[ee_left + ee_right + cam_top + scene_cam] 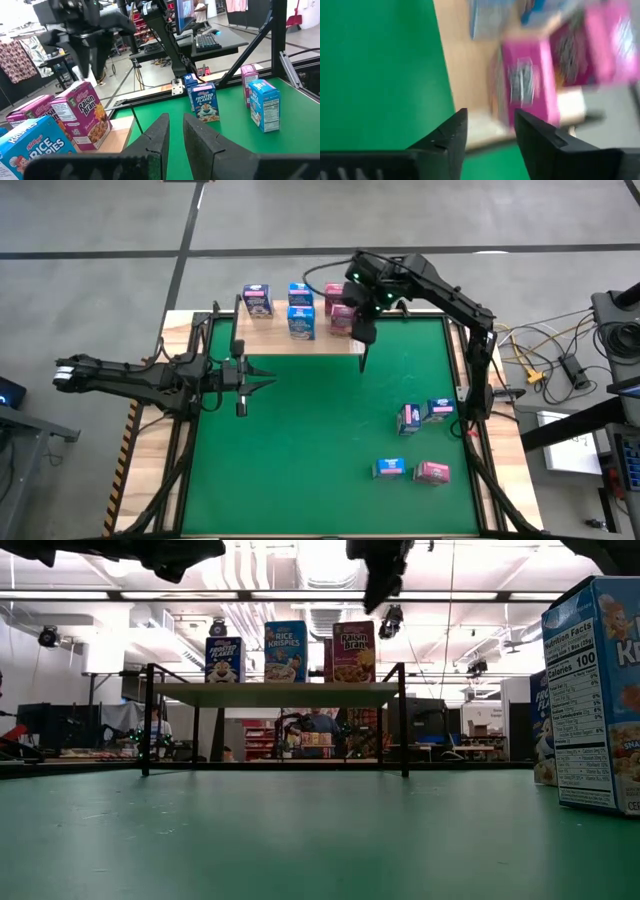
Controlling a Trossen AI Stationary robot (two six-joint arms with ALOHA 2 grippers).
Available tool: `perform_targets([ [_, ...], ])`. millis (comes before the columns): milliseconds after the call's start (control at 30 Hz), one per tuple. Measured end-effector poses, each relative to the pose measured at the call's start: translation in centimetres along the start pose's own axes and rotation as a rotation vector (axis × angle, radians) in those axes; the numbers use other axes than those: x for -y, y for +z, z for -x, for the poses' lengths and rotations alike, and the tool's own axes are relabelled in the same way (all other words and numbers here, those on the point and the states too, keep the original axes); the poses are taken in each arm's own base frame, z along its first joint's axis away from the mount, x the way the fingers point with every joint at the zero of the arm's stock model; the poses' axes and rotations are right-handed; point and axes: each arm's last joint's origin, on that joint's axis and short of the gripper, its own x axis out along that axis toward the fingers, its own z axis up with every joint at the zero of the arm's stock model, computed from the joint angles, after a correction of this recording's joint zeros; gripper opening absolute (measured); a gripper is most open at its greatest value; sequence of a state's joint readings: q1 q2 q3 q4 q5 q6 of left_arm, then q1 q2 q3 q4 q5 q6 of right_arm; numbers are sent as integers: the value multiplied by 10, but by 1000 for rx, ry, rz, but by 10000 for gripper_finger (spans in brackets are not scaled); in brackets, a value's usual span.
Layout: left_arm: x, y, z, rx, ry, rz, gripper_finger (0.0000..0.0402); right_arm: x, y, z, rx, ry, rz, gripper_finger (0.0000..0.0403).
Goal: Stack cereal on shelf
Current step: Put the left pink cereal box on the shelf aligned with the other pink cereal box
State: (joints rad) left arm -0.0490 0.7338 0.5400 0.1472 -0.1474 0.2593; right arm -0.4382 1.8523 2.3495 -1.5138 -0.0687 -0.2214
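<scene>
The shelf [270,335] stands at the mat's far edge with several cereal boxes upright on its board: a white-purple one [257,300], blue ones [300,323] and pink ones [343,317]. In the low view they read Frosted Flakes [225,660], Rice Krispies [286,650] and Raisin Bran [353,650]. My right gripper [363,360] hangs open over the shelf's right end, pointing steeply down, just clear of the nearest pink box [525,82]. My left gripper [176,120] waits shut and level over the mat's left side, holding nothing.
Several more cereal boxes lie or stand on the green mat at the right: a pair [408,418] [438,410] and, nearer, a blue one [389,468] and a pink one [432,472]. One blue box [595,690] stands close to the low camera. Cables lie beyond the table's right edge.
</scene>
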Motion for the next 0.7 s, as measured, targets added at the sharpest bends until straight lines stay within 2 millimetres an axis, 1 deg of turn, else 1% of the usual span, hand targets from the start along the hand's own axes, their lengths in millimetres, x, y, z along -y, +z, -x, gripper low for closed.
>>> perform_targets([
  [100, 0, 0, 0, -1, 0, 4, 38, 2, -6, -4, -91, -90, -32, 109],
  [200, 0, 0, 0, -1, 0, 6, 38, 6, -6, -10, -124, -201, -25, 78],
  [367, 0, 0, 0, -1, 0, 6, 38, 12, -5, -22, -120, -212, 2, 37],
  [533, 0, -1, 0, -6, -2, 5, 38, 14, -2, -30, -98, -216, 16, 16],
  [700, 0, -1, 0, -7, -2, 5, 38, 14, -1, -32, -89, -219, 21, 11],
])
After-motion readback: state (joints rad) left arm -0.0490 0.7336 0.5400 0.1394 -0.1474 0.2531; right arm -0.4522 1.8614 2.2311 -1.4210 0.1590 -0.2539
